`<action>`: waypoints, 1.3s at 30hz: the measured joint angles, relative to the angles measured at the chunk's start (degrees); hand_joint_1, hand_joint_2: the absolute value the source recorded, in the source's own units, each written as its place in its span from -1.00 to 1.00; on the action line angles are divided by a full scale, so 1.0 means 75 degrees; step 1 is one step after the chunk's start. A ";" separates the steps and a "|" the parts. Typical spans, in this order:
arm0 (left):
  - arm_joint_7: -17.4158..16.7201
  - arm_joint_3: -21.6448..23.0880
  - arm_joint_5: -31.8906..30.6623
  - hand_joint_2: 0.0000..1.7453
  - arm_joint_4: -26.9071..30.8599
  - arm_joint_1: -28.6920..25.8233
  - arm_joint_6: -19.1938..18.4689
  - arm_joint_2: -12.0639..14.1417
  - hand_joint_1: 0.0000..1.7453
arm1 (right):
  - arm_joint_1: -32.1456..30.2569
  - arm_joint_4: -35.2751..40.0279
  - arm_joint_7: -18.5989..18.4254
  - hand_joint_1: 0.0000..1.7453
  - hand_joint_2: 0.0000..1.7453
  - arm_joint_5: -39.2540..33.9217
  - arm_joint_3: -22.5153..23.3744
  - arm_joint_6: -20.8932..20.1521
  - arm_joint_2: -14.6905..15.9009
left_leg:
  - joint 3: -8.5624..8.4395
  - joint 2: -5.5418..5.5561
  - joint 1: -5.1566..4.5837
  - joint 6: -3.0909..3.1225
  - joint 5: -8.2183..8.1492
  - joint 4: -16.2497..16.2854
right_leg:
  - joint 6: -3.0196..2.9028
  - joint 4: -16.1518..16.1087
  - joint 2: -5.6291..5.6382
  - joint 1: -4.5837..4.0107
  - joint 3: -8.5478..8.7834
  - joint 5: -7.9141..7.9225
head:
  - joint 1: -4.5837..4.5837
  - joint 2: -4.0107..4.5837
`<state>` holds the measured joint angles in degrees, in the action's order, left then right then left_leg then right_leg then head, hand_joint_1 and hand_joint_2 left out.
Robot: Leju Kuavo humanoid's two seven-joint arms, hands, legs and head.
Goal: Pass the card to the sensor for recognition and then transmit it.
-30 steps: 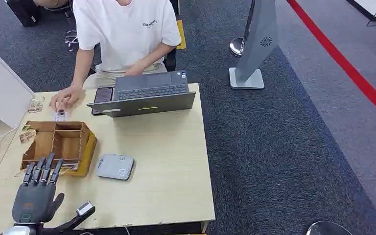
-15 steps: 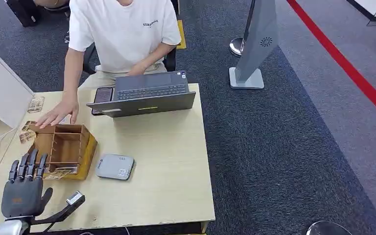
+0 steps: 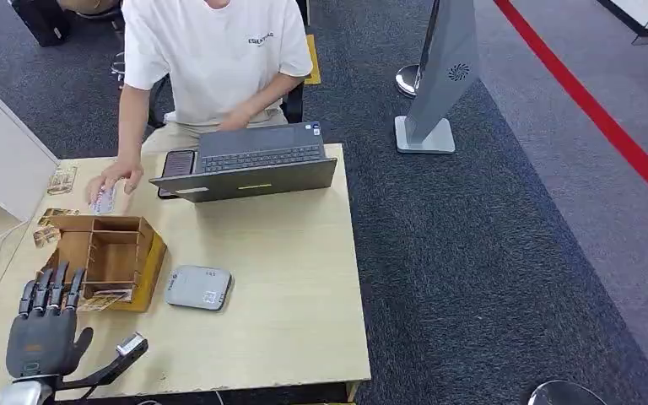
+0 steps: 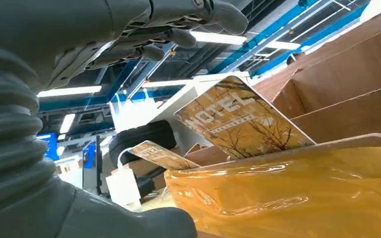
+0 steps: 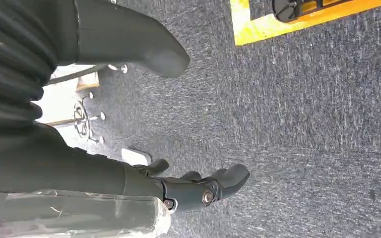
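Note:
A brown "HOTEL" card (image 4: 238,119) leans in the front slot of the wooden card box (image 3: 148,261), seen from above as a card (image 3: 105,297) at the box's near edge. My left hand (image 3: 42,333) hovers just short of that edge, palm down, fingers stretched toward the box and holding nothing. In the left wrist view its fingers (image 4: 178,34) are above the card without touching it. The grey sensor (image 3: 198,287) lies flat to the right of the box. My right hand (image 5: 198,191) hangs over dark carpet with nothing in it.
A person sits behind the table at a laptop (image 3: 245,164), one hand (image 3: 116,179) resting on a card (image 3: 103,201) beyond the box. Loose cards (image 3: 61,179) lie by a white case (image 3: 0,156) at the far left. The table edge (image 3: 359,278) drops to carpet.
My left hand has moved to the left along the box's front edge. The person's hand reached toward the box, then drew back onto a card on the table.

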<state>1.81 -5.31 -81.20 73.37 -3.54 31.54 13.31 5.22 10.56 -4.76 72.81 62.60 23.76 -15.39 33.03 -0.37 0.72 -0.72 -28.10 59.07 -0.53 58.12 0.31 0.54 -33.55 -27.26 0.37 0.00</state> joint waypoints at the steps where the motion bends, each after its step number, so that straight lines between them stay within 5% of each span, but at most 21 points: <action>1: 0.0000 0.0000 0.0000 1.00 -0.0014 0.0001 0.0000 0.0000 -1.00 | 0.0000 0.0000 0.0000 -1.00 1.00 0.0000 0.0000 0.0000 0.0000 | 0.0000 0.0000 0.0000 0.0000 0.0000 0.0000 | 0.0000 0.0000 0.0000 0.0000 0.0000 0.0000 | 0.0000 0.0000; 20: 0.0152 -0.0015 -0.0213 1.00 -0.0087 0.0013 0.0233 -0.0035 -1.00 | 0.0000 0.0000 0.0082 -1.00 1.00 0.0000 -0.0012 -0.0003 0.0000 | 0.0000 0.0000 0.0000 0.0000 0.0000 0.0000 | 0.0000 0.0000 0.0000 0.0000 0.0000 0.0000 | 0.0000 0.0000; 21: 0.0152 -0.0015 -0.0222 1.00 -0.0084 0.0012 0.0230 -0.0046 1.00 | -0.0001 0.0000 0.0082 -1.00 1.00 -0.0003 -0.0012 -0.0003 0.0000 | 0.0000 0.0000 0.0000 0.0000 0.0000 0.0000 | 0.0000 0.0000 0.0000 0.0000 0.0000 0.0000 | 0.0000 0.0000; 39: 0.0300 -0.0015 0.0114 1.00 0.0093 -0.0051 -0.0169 -0.0067 1.00 | -0.0011 0.0000 0.0166 -1.00 1.00 -0.0137 -0.0012 0.0003 0.0000 | 0.0000 0.0000 0.0000 0.0000 0.0000 0.0000 | 0.0000 0.0000 0.0000 0.0000 0.0001 0.0000 | 0.0000 0.0000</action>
<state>4.07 -5.42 -80.35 74.07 -3.92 30.27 12.81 5.14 10.56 -3.52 71.78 62.51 23.78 -15.39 33.03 -0.37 0.72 -0.72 -28.10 59.06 -0.53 58.12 0.31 0.54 -33.54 -27.26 0.37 0.00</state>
